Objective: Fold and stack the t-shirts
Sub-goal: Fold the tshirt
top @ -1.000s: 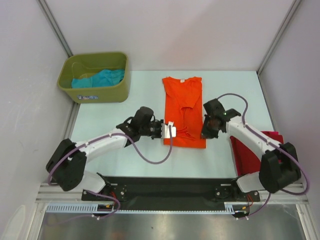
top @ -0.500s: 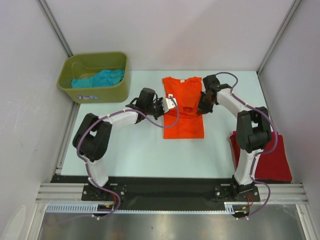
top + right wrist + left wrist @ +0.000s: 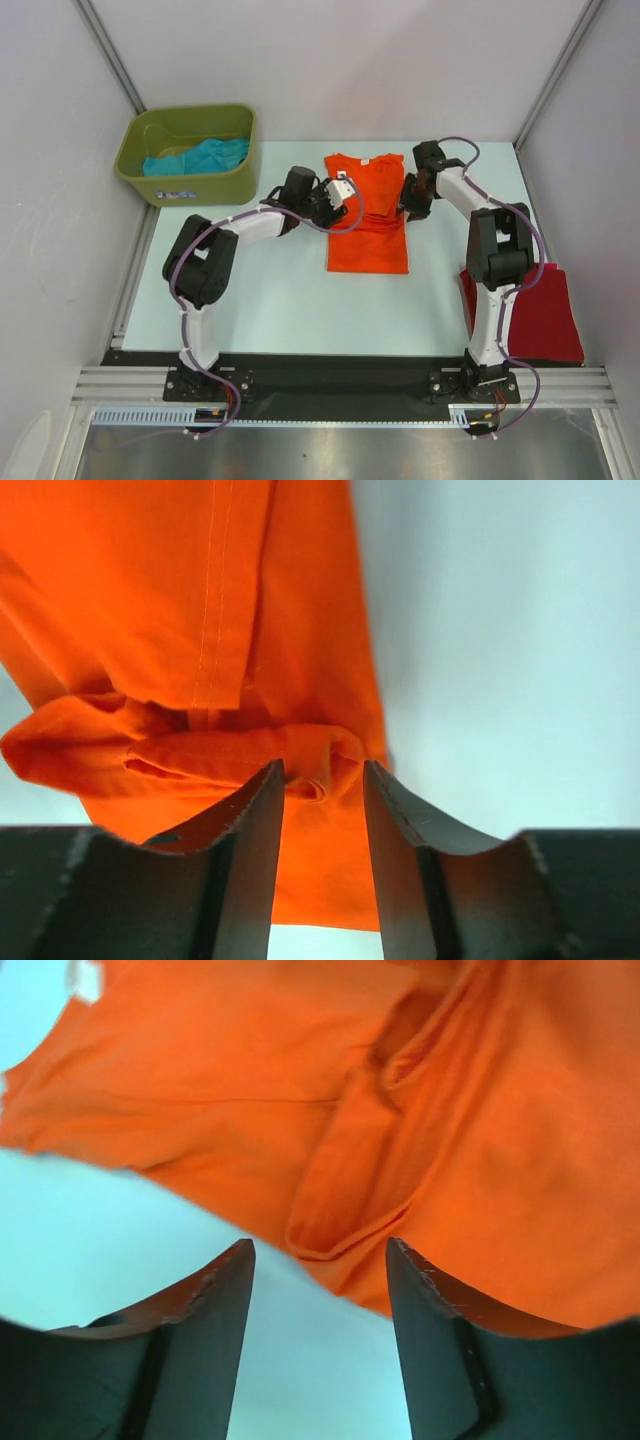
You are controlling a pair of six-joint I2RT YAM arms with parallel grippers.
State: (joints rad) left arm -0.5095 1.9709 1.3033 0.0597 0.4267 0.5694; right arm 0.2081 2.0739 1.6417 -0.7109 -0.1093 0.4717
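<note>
**Orange shirt mid-fold, a tool at each side**

From above, the orange t-shirt (image 3: 367, 235) lies on the counter (image 3: 260, 290), partly doubled over. Your left tool (image 3: 345, 192) and right tool (image 3: 410, 205) flank it, probably to keep the fold square. The dark red t-shirt (image 3: 535, 320) sits near right and the teal t-shirt (image 3: 205, 155) is in the olive bin (image 3: 185, 190).

Left wrist: the tool is spread, with soft creased cloth just beyond.

Right wrist: the tool is open at a bunched, stitched fold.

both arms (image 3: 250, 222) show white links, black joints, purple cables (image 3: 455, 141) and dark, scuffed hand fingers (image 3: 190, 1360).
</note>
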